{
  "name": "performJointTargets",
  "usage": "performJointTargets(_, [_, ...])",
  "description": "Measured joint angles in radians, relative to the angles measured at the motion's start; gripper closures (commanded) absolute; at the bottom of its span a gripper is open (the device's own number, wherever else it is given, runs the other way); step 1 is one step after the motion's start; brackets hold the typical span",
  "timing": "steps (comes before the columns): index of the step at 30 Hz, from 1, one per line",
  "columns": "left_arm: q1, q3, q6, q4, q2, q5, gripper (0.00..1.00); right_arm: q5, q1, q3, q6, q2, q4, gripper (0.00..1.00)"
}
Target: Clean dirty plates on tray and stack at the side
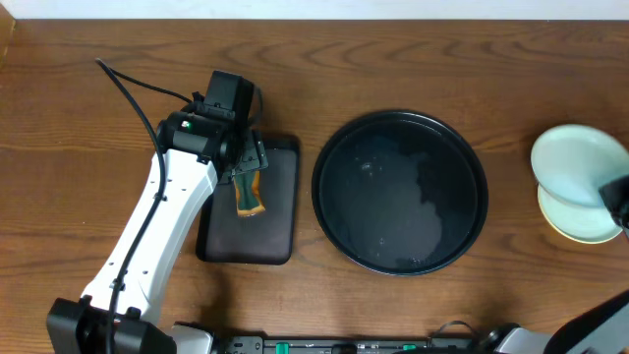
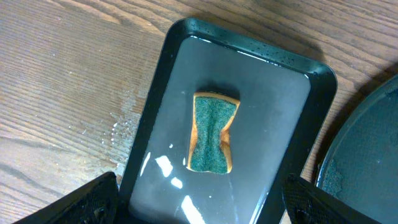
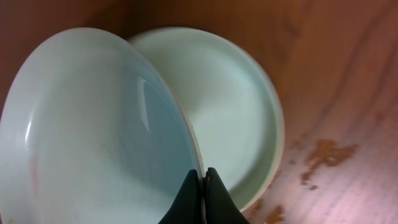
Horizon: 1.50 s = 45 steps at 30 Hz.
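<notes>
The round black tray (image 1: 327,187) sits mid-table, wet and with no plates on it; its edge shows in the left wrist view (image 2: 373,155). My right gripper (image 3: 203,180) is shut on the rim of a tilted mint-white plate (image 3: 93,137) at the table's right edge (image 1: 578,159). It holds this plate just over another mint-white plate (image 3: 236,99), which lies flat on the table (image 1: 580,224) with a pale yellow rim showing under it. My left gripper (image 2: 202,208) is open and empty above the green sponge (image 2: 212,134).
The sponge (image 1: 250,194) lies in a small black rectangular tray (image 2: 283,106), left of the round tray (image 1: 280,231). Wet marks spot the wood beside the plates (image 3: 323,155) and beside the small tray (image 2: 121,124).
</notes>
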<state>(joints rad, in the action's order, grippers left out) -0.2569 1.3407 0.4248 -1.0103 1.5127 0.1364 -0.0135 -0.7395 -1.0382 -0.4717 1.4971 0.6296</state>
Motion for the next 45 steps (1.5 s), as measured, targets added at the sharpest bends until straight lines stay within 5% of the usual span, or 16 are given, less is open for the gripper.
performJointTargets(2, [0.000, 0.000, 0.000, 0.000, 0.000, 0.000, 0.15, 0.006, -0.034, 0.000, -0.002, 0.053, 0.001, 0.91])
performJointTargets(5, [0.000, 0.000, 0.000, 0.000, 0.000, 0.000, 0.15, 0.000, -0.076, 0.000, 0.004, 0.100, -0.006, 0.57])
performJointTargets(14, [0.000, 0.000, 0.000, 0.000, 0.000, 0.000, 0.15, -0.235, -0.071, 0.000, 0.050, -0.013, -0.041, 0.50])
performJointTargets(22, [0.000, 0.000, 0.000, 0.000, 0.000, 0.000, 0.15, -0.468, 0.245, -0.010, 0.110, -0.319, 0.020, 0.46])
performJointTargets(23, [0.000, 0.000, 0.000, 0.000, 0.000, 0.000, 0.15, -0.480, 0.288, -0.010, 0.125, -0.348, 0.034, 0.35])
performJointTargets(24, [0.000, 0.000, 0.000, 0.000, 0.000, 0.000, 0.15, -0.493, 0.348, -0.010, 0.137, -0.387, 0.052, 0.01])
performJointTargets(32, [0.000, 0.000, 0.000, 0.000, 0.000, 0.000, 0.15, -0.530, 0.579, -0.010, 0.168, -0.560, 0.091, 0.01])
performJointTargets(45, [0.000, 0.000, 0.000, 0.000, 0.000, 0.000, 0.15, -0.509, 0.618, 0.001, 0.312, -0.617, 0.116, 0.01])
